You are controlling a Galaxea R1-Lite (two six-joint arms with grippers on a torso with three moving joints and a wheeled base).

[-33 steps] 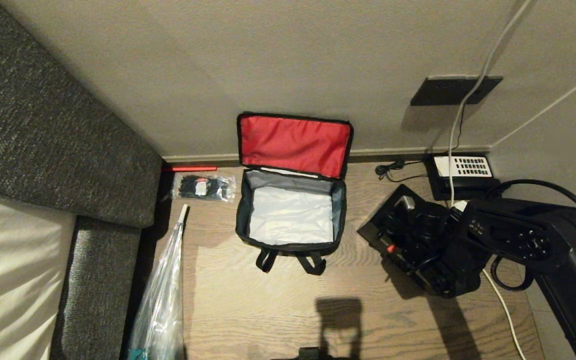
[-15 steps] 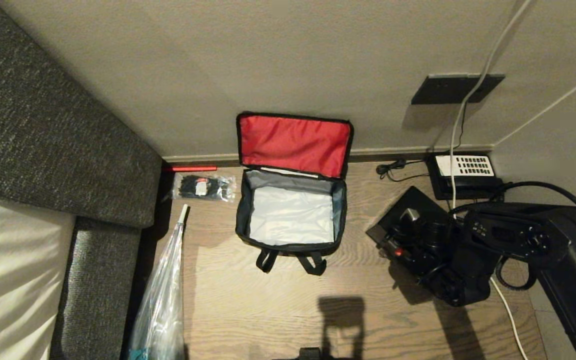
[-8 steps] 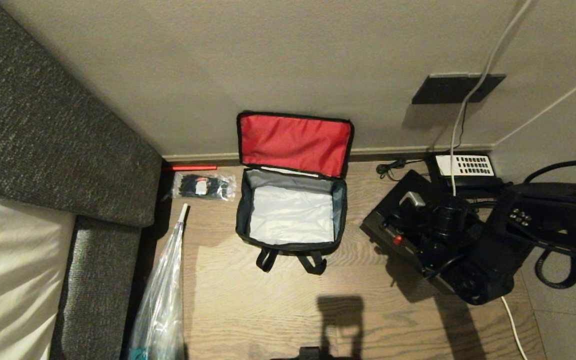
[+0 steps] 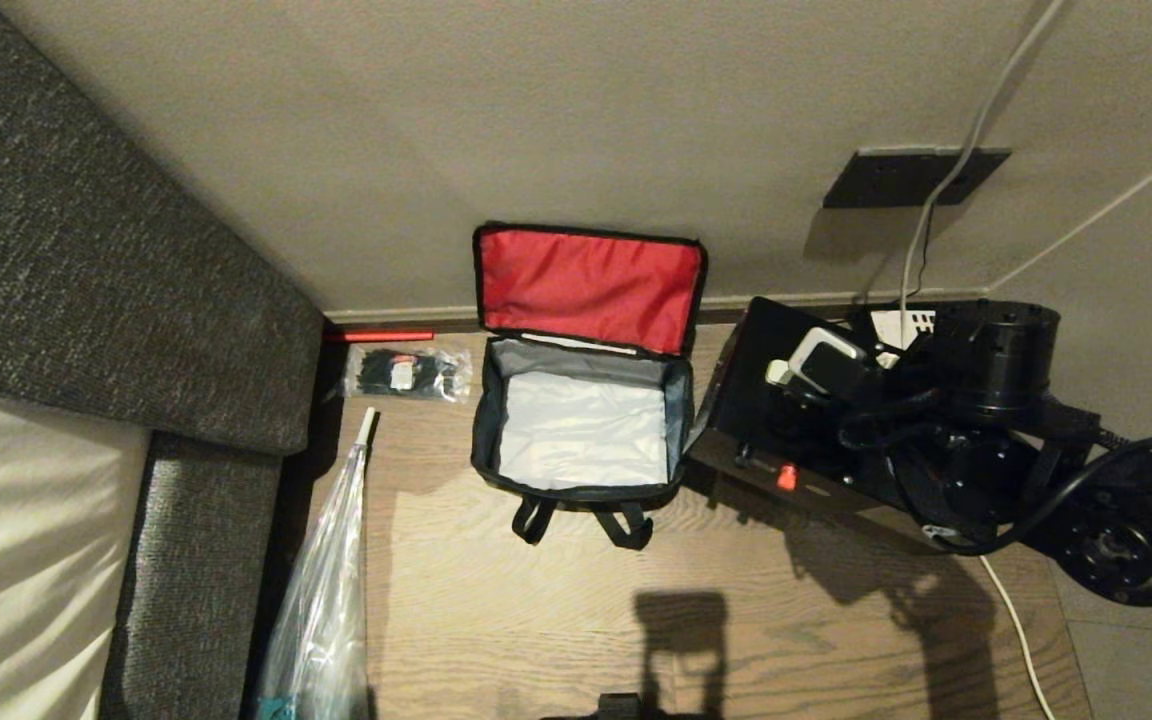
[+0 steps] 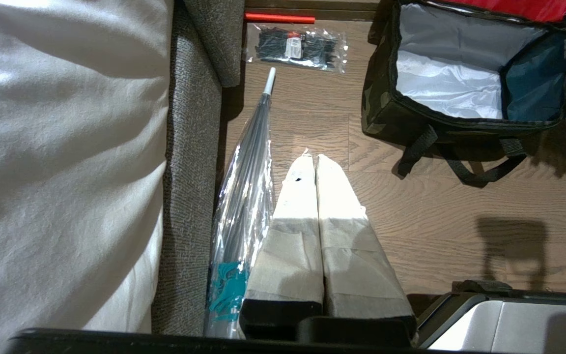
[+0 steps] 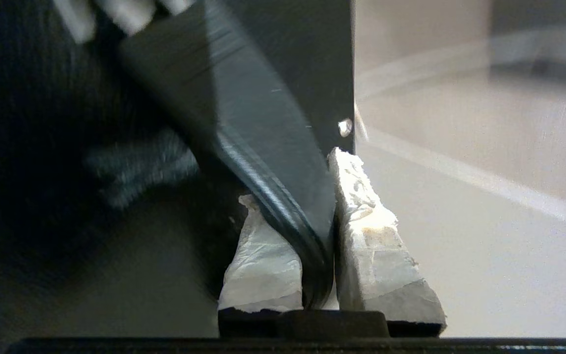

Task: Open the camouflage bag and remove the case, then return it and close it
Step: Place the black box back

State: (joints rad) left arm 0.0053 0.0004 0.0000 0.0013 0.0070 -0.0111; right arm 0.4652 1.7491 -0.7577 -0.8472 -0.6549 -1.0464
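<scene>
Grey woven fabric is covering the sofa (image 4: 106,260) that is filling the left side, with a pale cushion (image 4: 16,560) lying on it at the near end. Wood-grain floor (image 4: 556,620) is running from the sofa to the far wall (image 4: 536,120).

Right of centre, the right arm (image 4: 1086,520) is reaching in from the right, and the right gripper (image 6: 307,231) is clamping its pale padded fingers (image 6: 366,231) on the handle of the case (image 4: 746,400); the wrist view is showing the curved black handle pinched between them. The case is hanging tilted just right of the bag (image 4: 581,420), its left edge close to the bag's right wall; whether they are touching cannot be told.

The bag is sitting at the middle against the far wall, its red lid (image 4: 591,285) standing open and leaning on the wall, its grey inside showing nothing in it, its strap handles (image 4: 581,520) lying on the near side.

A wrapped umbrella (image 4: 326,590) is lying along the sofa's edge. A clear packet of black ties (image 4: 406,375) is resting left of the bag, near the far wall.

The left gripper (image 5: 316,162) is hanging parked over the near floor, beside the umbrella, its fingers pressed together on nothing.
</scene>
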